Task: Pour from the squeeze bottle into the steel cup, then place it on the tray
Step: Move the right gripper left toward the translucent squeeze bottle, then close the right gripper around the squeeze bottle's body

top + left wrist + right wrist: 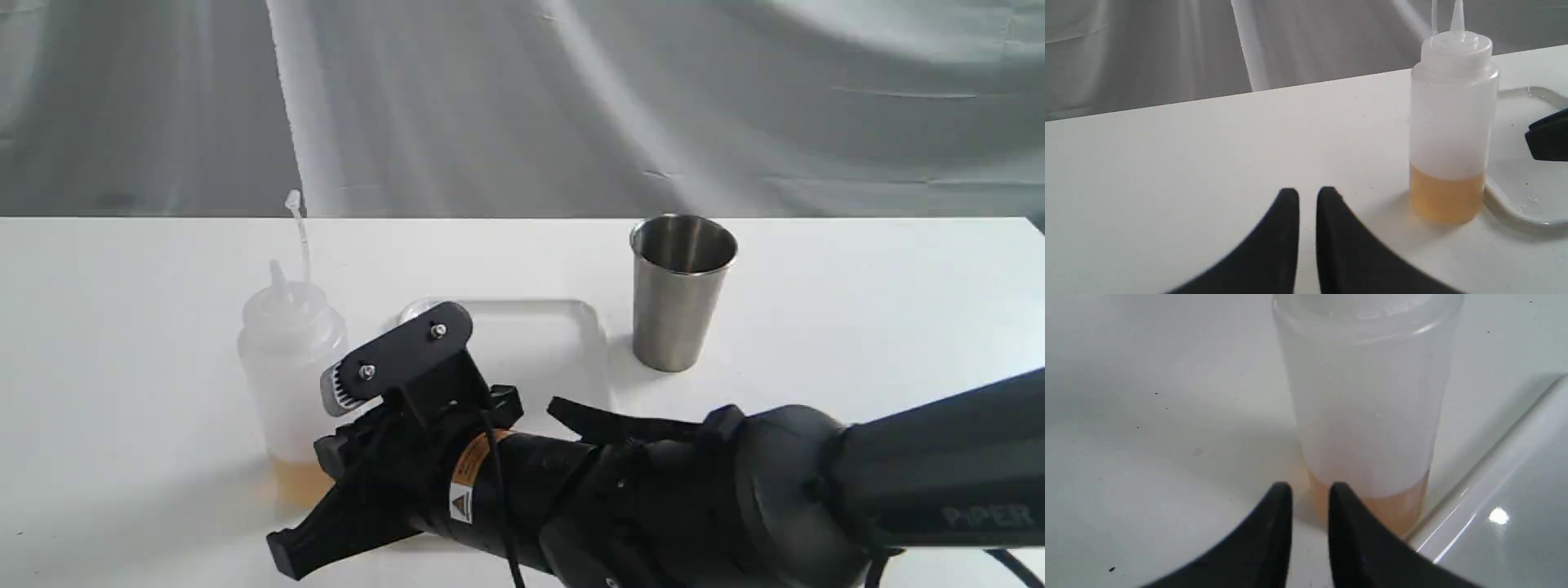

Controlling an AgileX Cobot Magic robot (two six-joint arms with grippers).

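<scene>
The squeeze bottle (pixel 290 384) stands upright on the white table just left of the tray (pixel 563 327), with amber liquid at its bottom and its cap strap sticking up. The steel cup (pixel 682 294) stands upright beyond the tray's right end. My right arm reaches across over the tray. Its gripper (pixel 1310 488) sits low, just short of the bottle's (pixel 1367 416) base, with the fingers a narrow gap apart and nothing between them. My left gripper (pixel 1307 192) hovers well above bare table with the bottle (pixel 1453 122) ahead and off to one side; its fingers are nearly touching and empty.
A grey cloth backdrop hangs behind the table's far edge. The right arm's black body (pixel 653 498) covers the near part of the tray. A dark part of that arm (pixel 1547 139) shows over the tray (pixel 1523 192) in the left wrist view.
</scene>
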